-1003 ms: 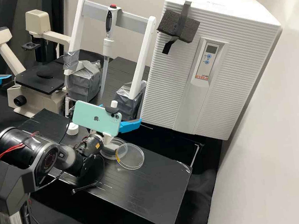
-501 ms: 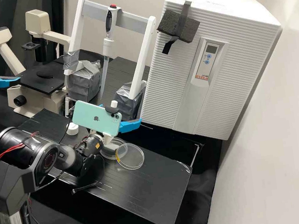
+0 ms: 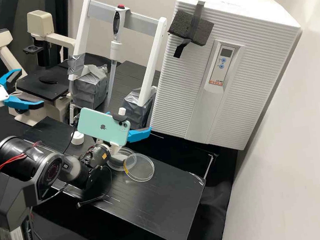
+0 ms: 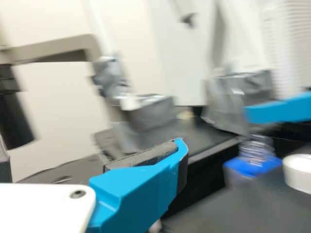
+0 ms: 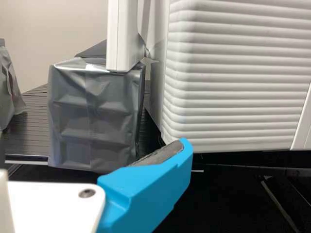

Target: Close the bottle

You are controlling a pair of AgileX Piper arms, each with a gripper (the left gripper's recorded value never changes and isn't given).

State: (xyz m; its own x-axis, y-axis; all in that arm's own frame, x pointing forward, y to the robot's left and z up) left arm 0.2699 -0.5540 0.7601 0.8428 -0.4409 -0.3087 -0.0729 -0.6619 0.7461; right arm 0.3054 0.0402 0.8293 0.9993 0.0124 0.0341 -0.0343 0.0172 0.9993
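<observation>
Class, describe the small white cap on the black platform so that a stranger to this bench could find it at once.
In the high view, start at the big white ribbed cabinet; a black slatted platform lies before it. Near the platform's left end, just left of the mint-green phone, sits the white cap. Unlike the clear petri dishes nearby, it is small, opaque and white.

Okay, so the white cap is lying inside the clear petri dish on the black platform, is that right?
Not quite. The white cap lies on the bare black platform, apart from the clear petri dish, not inside it. The high view shows this.
</observation>
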